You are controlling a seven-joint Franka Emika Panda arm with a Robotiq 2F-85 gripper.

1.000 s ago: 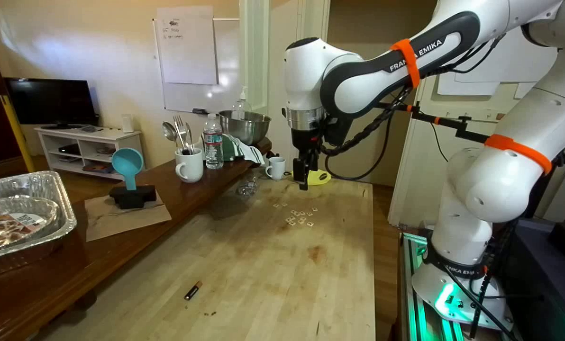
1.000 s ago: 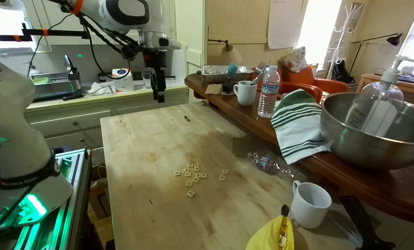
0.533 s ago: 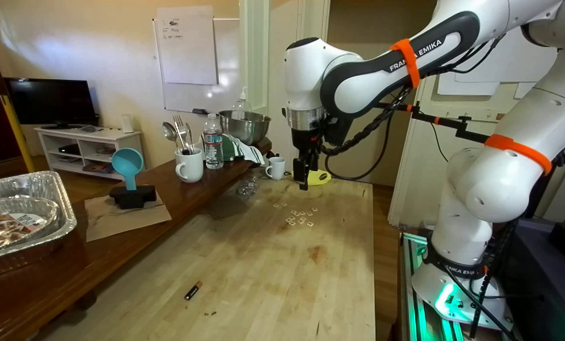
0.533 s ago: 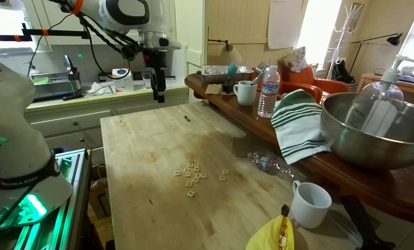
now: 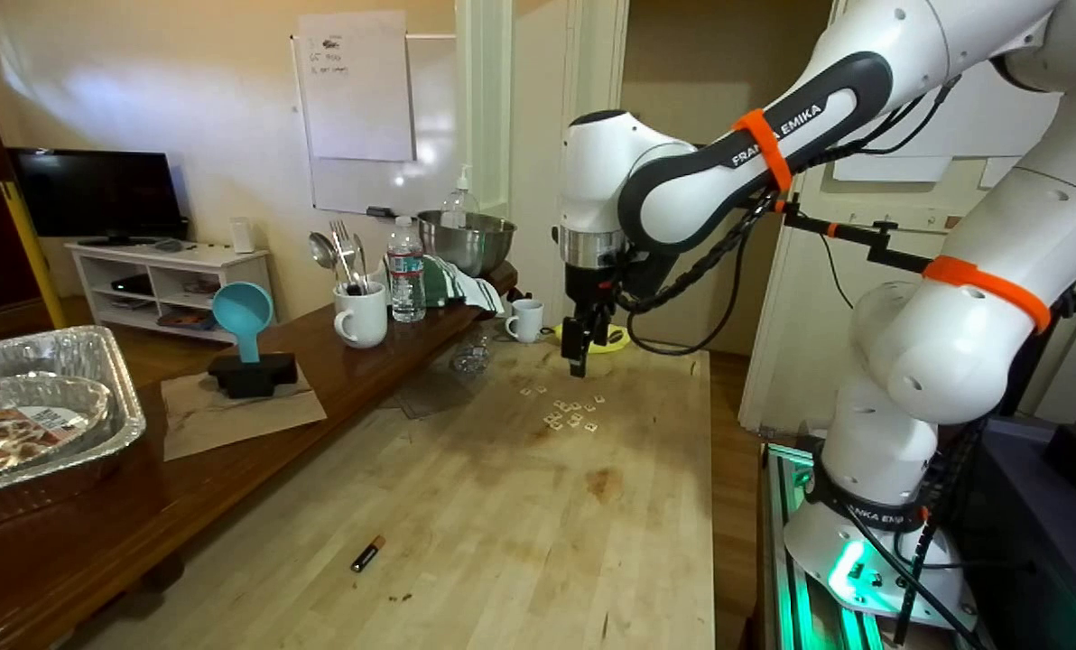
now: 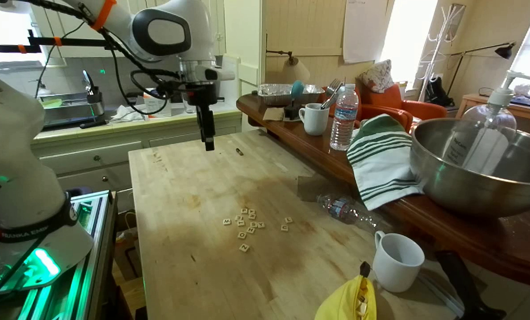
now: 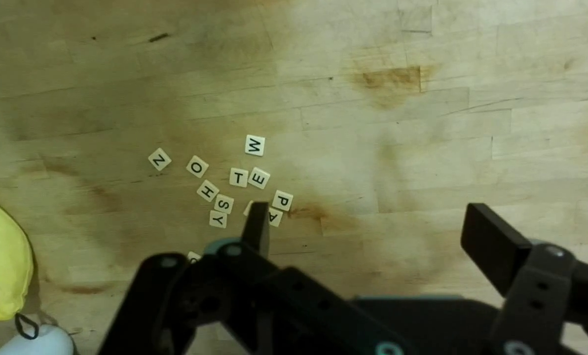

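Cream-coloured letter tiles point(image 7: 238, 177) lie flat and loose in an untidy cluster on the butcher-block table point(image 6: 180, 266); I judge that only their own weight holds them there, and that the letters face up for reading. They are small squares, clean-edged, printed in black: I make out T, E, P, H, S and Y, while one could be W or M, and my finger point(image 7: 257, 227) partly hides others. My gripper point(image 7: 365, 227) hangs above the table, fingers spread wide, holding and touching nothing; it points down, probably so that my wrist view takes in the tiles. Near the table's edge sits a yellow banana-shaped pouch point(image 6: 343, 300), its zip undone and pale pieces point(image 6: 362, 307) showing inside, so I take it for the tiles' own container. Just beside it stands a white mug point(image 6: 398, 266). Well apart, toward the opposite end, a copper-topped battery point(image 5: 367, 553) lies on its side. On the raised wooden bar point(image 5: 339, 377), another mug point(image 5: 362, 318) serves to stand cutlery point(image 5: 322, 250) upright
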